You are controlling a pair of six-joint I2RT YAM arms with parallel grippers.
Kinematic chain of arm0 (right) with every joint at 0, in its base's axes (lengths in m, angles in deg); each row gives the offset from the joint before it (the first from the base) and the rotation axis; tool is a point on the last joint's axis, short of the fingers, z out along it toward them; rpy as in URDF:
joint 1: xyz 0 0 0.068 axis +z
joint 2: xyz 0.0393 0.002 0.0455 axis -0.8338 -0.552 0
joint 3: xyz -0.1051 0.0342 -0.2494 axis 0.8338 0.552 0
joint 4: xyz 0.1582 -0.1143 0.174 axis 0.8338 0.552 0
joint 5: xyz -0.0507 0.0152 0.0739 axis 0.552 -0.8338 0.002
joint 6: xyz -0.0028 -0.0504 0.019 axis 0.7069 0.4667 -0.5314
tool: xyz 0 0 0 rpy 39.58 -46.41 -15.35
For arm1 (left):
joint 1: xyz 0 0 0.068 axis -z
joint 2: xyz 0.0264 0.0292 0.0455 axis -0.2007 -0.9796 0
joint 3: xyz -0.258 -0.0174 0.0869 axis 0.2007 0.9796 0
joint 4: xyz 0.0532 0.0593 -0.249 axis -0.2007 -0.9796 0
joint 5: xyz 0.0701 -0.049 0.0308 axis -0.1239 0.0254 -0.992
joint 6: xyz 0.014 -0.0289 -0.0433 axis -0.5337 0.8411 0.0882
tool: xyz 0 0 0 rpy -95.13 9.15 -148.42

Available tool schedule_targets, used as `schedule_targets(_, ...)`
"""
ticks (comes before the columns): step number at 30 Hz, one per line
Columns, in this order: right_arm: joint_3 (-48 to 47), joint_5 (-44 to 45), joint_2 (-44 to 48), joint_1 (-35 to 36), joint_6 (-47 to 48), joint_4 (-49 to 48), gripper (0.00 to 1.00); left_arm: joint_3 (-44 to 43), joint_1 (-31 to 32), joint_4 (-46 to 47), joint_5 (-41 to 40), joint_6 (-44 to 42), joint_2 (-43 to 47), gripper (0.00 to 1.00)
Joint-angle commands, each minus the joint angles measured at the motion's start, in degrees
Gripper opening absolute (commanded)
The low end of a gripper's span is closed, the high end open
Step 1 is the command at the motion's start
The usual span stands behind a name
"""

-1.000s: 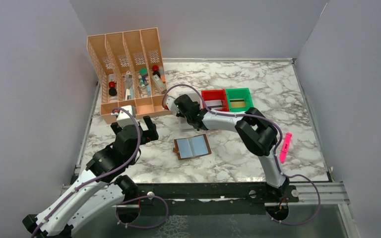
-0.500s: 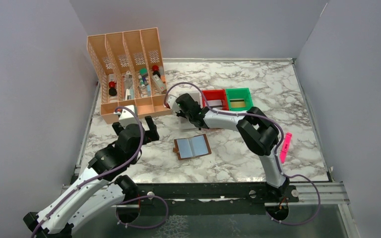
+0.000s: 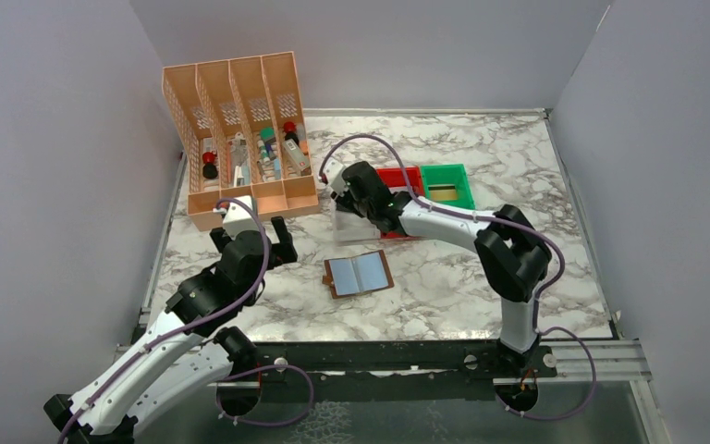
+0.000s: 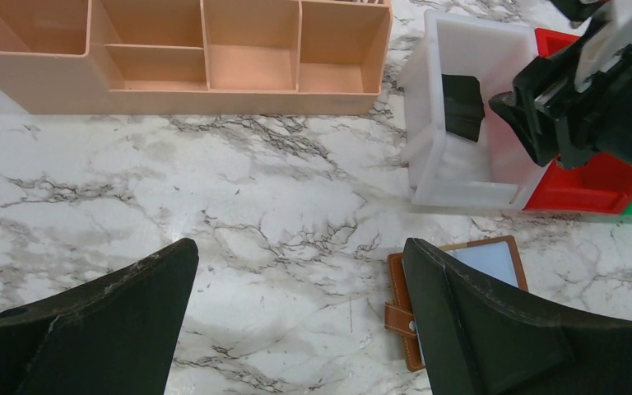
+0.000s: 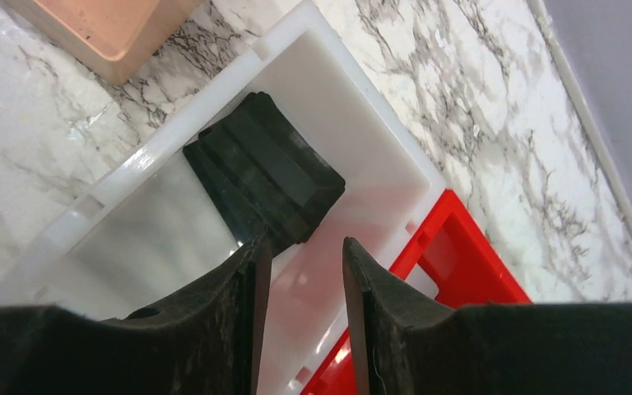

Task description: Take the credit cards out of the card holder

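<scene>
The brown card holder (image 3: 359, 275) lies open on the marble, its shiny grey-blue sleeves facing up. In the left wrist view its left edge and strap (image 4: 399, 309) show beside my right-hand finger. My left gripper (image 3: 277, 242) (image 4: 298, 255) hovers wide open just left of the holder, with only bare marble between its fingers. My right gripper (image 3: 347, 196) (image 5: 304, 251) is open over the white bin (image 5: 354, 107), holding nothing. A black item lies in that bin.
A red bin (image 3: 397, 178) and a green bin (image 3: 446, 183) stand right of the white bin (image 3: 349, 227). The orange slotted organiser (image 3: 240, 129) with several small items fills the back left. Grey walls close in the table on three sides.
My right gripper has opened and shifted a little right and back over the white bin, its elbow swinging right. The left arm and the card holder have stayed put.
</scene>
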Motion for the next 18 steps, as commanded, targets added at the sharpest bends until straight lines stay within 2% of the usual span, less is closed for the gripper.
schedule_targets(1, 3.67, -1.59, 6.48, -0.11, -9.57, -0.58, 0.43, -0.34, -0.09, -0.34, 0.21, 0.06, -0.09, 0.99)
schedule_targets(5, 11.25, -5.58, 16.40, -0.17, -22.46, -0.30, 0.47, -0.26, -0.07, -0.39, 0.59, 0.18, -0.48, 0.99)
schedule_targets(10, 23.08, -18.02, 27.15, -0.19, -40.68, -0.61, 0.50, -0.08, -0.07, -0.27, 1.24, 1.13, -1.24, 0.99)
schedule_targets(15, 30.37, -33.12, 27.54, -0.11, -49.51, -2.05, 0.53, 0.02, -0.07, -0.26, 2.12, 1.58, -2.78, 0.99)
schedule_targets(18, 33.66, -35.95, 26.49, 0.11, -53.44, -4.96, 0.58, -0.13, -0.07, -0.40, 2.01, 1.29, -3.55, 0.99)
